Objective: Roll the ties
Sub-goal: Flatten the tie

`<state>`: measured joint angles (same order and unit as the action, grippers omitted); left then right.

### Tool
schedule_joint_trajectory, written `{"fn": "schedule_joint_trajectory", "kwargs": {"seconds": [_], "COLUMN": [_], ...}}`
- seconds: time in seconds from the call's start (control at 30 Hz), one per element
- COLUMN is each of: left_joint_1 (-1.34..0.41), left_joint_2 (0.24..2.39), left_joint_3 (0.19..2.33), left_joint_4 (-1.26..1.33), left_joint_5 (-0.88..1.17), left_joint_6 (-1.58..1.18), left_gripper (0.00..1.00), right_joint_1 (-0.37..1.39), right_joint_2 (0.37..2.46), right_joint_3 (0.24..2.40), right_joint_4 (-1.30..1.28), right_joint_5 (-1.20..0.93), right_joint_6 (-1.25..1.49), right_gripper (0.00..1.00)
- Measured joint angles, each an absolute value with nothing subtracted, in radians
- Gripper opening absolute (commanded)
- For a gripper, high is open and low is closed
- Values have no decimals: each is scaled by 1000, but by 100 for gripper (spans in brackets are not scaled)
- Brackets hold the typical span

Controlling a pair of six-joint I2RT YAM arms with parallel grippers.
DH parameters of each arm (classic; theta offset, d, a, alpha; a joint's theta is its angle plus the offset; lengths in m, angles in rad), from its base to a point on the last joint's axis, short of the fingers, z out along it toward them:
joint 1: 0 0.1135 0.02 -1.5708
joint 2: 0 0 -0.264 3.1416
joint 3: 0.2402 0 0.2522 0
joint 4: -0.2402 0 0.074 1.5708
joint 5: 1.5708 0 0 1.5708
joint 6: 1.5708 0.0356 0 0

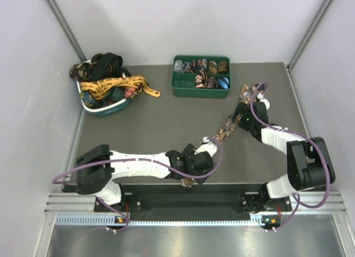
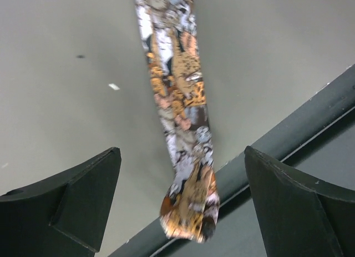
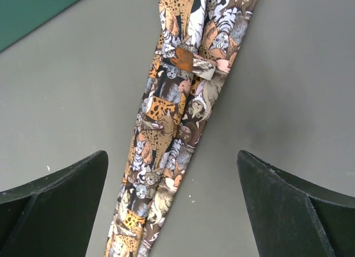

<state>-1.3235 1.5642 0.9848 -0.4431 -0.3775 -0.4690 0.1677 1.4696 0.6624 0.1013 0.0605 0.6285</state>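
a brown patterned tie (image 1: pixel 226 128) lies stretched out on the grey table (image 1: pixel 150 124). in the top view it runs from its narrow end at about 7 o'clock, by the table's near edge, up to its wide end at about 1 o'clock.

the left claw (image 2: pixel 182 151) is over the narrow end, spread wide and holding nothing. in its wrist view the tie comes down from 12 o'clock and ends at 6 o'clock, roughly midway between the two dark fingers (image 2: pixel 72 207) and apart from both. the tie's tip lies across the dark edge strip (image 2: pixel 288 135) of the table.

the right claw (image 3: pixel 172 154) is over a wider stretch of the same tie, also spread wide and empty. in its wrist view the tie enters at 12 to 1 o'clock and leaves at 7 o'clock. it passes between the fingers without touching them, nearer the one at 8 o'clock than the one at 4 o'clock.

a green tray (image 1: pixel 199 92) sits toward 12 o'clock on the table, near the tie's wide end, with rolled ties (image 1: pixel 202 66) packed in its compartments. at 10 o'clock a basin (image 1: pixel 105 109) holds a heap of loose ties (image 1: pixel 105 74). a gold tie (image 1: pixel 125 86) from the heap trails over its rim toward 3 o'clock. the tray and the basin are well apart from the left claw.
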Motion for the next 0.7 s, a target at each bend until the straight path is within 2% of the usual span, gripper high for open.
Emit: {"fn": "schedule_joint_trajectory", "kwargs": {"seconds": [0.13, 0.23, 0.43, 0.5, 0.6, 0.7], "left_joint_1": [-1300, -1278, -1230, -1229, -1229, -1229], "left_joint_2": [1639, 1672, 1678, 1673, 1660, 1647], "left_joint_3": [993, 991, 948, 936, 915, 895], "left_joint_4": [-412, -396, -358, -349, -327, -303], "left_joint_5": [-314, -272, -218, -218, -220, -220], "left_joint_6": [-462, -467, -481, -479, -479, -477], "left_gripper": [95, 80, 65, 64, 64, 63], "right_joint_1": [170, 170, 194, 218, 254, 278], "right_joint_2": [1472, 1483, 1537, 1575, 1654, 1744], "right_joint_3": [664, 672, 723, 770, 880, 1009], "right_joint_4": [102, 100, 70, 28, -74, -175], "right_joint_5": [60, 59, 69, 93, 136, 182], "right_joint_6": [628, 628, 654, 677, 711, 745], "right_gripper": [100, 100, 98, 97, 87, 83]}}
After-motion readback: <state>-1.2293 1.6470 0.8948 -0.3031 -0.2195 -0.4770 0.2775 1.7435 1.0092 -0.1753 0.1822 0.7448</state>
